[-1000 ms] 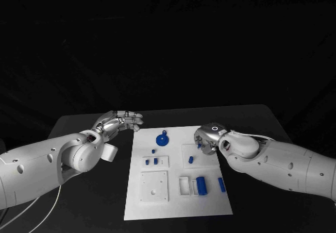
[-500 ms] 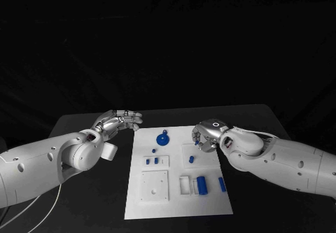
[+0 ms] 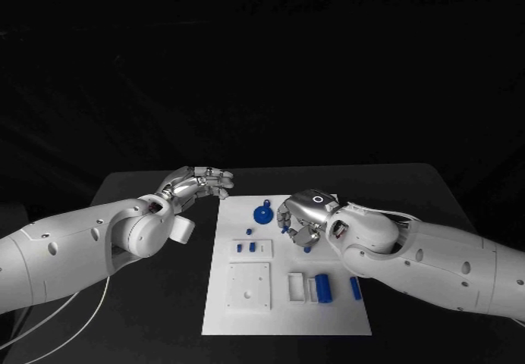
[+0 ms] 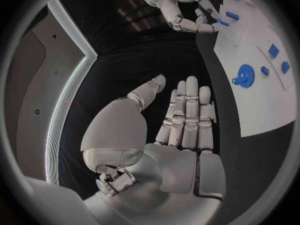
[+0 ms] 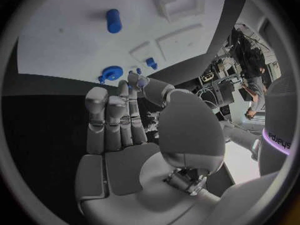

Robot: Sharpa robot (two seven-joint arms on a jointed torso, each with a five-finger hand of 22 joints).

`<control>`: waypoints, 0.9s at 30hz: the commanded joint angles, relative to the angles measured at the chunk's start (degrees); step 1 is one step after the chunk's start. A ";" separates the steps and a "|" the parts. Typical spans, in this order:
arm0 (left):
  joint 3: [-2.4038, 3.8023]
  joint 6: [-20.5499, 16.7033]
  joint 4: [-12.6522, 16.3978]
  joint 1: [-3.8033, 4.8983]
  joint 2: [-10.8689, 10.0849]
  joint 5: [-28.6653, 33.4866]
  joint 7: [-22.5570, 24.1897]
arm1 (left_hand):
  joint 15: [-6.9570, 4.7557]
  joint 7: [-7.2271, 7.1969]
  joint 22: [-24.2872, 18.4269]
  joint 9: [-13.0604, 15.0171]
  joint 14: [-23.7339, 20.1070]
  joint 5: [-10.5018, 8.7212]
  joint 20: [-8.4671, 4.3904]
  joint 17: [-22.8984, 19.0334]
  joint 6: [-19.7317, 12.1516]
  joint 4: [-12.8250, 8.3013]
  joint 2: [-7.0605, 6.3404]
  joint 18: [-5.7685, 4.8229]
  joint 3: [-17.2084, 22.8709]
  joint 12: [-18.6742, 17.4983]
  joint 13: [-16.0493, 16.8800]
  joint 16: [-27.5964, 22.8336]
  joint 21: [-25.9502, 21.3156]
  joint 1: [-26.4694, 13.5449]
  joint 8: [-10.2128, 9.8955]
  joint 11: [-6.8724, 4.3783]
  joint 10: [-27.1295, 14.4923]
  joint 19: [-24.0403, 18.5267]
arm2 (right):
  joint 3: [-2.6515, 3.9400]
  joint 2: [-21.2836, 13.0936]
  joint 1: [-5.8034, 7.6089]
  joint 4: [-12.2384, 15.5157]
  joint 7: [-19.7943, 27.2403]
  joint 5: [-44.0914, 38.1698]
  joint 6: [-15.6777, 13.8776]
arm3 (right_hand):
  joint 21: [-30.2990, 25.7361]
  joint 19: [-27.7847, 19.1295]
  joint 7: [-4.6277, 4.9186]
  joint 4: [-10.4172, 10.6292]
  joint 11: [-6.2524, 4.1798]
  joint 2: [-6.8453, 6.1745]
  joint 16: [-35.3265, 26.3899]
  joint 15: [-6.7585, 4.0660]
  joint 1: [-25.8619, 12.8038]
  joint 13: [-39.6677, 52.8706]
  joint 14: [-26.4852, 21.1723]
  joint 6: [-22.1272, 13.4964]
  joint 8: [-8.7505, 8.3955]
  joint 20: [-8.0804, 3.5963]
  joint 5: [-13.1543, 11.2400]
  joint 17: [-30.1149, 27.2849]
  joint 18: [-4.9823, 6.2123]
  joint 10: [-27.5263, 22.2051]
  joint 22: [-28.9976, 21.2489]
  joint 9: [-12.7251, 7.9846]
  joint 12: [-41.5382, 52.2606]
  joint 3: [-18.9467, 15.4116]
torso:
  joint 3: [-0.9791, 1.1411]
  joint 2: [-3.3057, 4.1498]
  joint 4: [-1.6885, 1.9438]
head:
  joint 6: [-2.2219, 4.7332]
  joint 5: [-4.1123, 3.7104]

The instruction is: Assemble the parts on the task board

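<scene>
One white task board [image 3: 287,303] lies in the middle of the black table [image 3: 143,189]. On it I count eight blue parts, among them a round disc [image 3: 264,214] near the far edge, two small pegs [image 3: 246,247] side by side toward the left edge, a cylinder [image 3: 323,287] and a thin bar [image 3: 354,287] near the right edge — and one small piece [image 5: 142,83] pinched at the right hand's [image 3: 301,218] fingertips above the board. The left hand [image 3: 199,182] hovers just off the board's far left corner, fingers [image 4: 186,112] straight and pressed together, holding nothing.
</scene>
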 commanded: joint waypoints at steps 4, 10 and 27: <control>0.05 -0.18 -0.15 0.19 0.48 0.40 0.11 | -0.03 0.00 0.09 -0.05 0.40 0.34 -0.05 0.12 -0.52 0.07 -0.13 0.54 -0.31 -0.21 -0.08 -0.34 -0.35 -0.30 0.11 0.09 -0.35 0.55 | -1.22 2.90 -0.56 0.34 0.41 -3.08 1.50 | 0.21 0.08 -0.07 0.01 0.50 -0.07 0.04 -0.38 -0.54 0.11 -0.12 0.39 0.12 -0.40 -0.19 -0.09 4.81 2.29 1.02 0.10 0.13 0.45 | -0.07 -0.03 0.03 | -0.40 2.14; 0.05 -0.22 -0.32 0.24 0.74 0.40 0.00 | -0.03 0.00 0.10 -0.05 0.41 0.34 -0.05 0.17 -0.51 0.08 -0.16 0.53 -0.32 -0.19 -0.08 -0.39 -0.37 -0.31 0.12 0.08 -0.33 0.56 | -1.87 5.30 -1.96 0.05 0.71 -3.84 2.01 | 0.20 0.07 -0.06 -0.02 0.51 0.04 0.01 -0.37 -0.59 0.15 -0.11 0.36 0.08 -0.42 -0.14 -0.11 4.81 2.25 1.01 0.11 0.08 0.47 | -0.04 0.01 0.08 | -0.63 3.45; 0.05 0.49 -0.52 0.27 1.14 0.57 -0.02 | -0.01 -0.01 0.13 -0.03 0.43 0.36 -0.04 0.36 -0.48 0.15 -0.24 0.51 -0.34 -0.12 -0.08 -0.61 -0.47 -0.35 0.18 0.05 -0.27 0.57 | -4.89 7.90 -3.89 -1.51 0.83 -5.87 3.12 | 0.20 0.06 -0.01 -0.28 0.54 0.30 -0.10 -0.33 -0.73 0.29 -0.10 0.28 -0.03 -0.49 -0.08 -0.18 4.81 2.20 0.99 0.18 -0.07 0.45 | -0.01 0.01 0.04 | -2.83 5.57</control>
